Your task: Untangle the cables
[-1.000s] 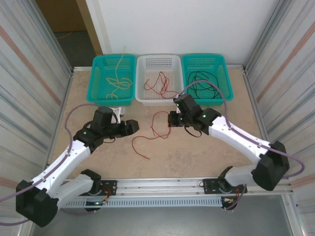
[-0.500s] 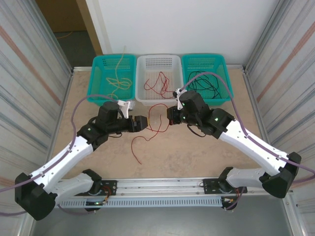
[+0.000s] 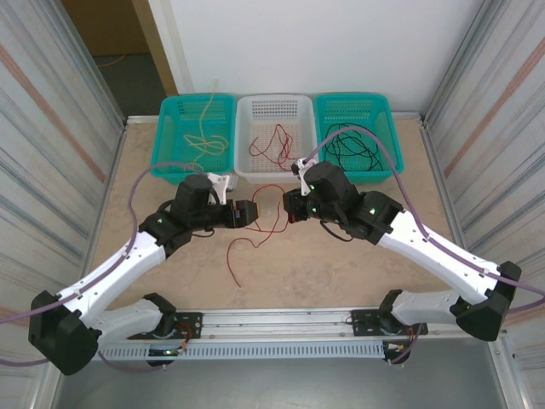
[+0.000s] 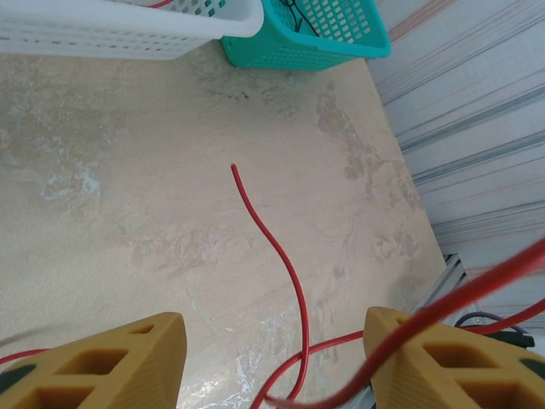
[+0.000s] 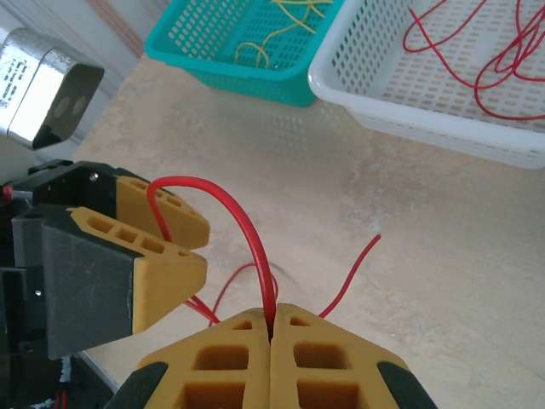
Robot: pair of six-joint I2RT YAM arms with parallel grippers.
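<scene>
A long red cable (image 3: 230,256) trails over the table between the arms, one of the cables. My right gripper (image 3: 292,207) is shut on it; the right wrist view shows the strand (image 5: 247,221) arching up out of the closed fingertips (image 5: 271,322) toward the left gripper's fingers (image 5: 162,273). My left gripper (image 3: 249,213) faces it from the left, jaws open. In the left wrist view the red cable (image 4: 289,273) lies on the table between the two fingers (image 4: 272,375), and a blurred strand crosses in front of the right finger (image 4: 443,358).
Three baskets line the far edge: a teal one (image 3: 170,141) with yellow cables (image 3: 204,141), a white one (image 3: 243,136) with red cables (image 3: 274,149), and a teal one (image 3: 390,136) with black cables (image 3: 353,141). Corrugated walls flank both sides.
The left gripper has moved right and forward, close to the right gripper. The right gripper has lifted the red cable slightly toward the baskets, and the trailing strand has shifted left.
</scene>
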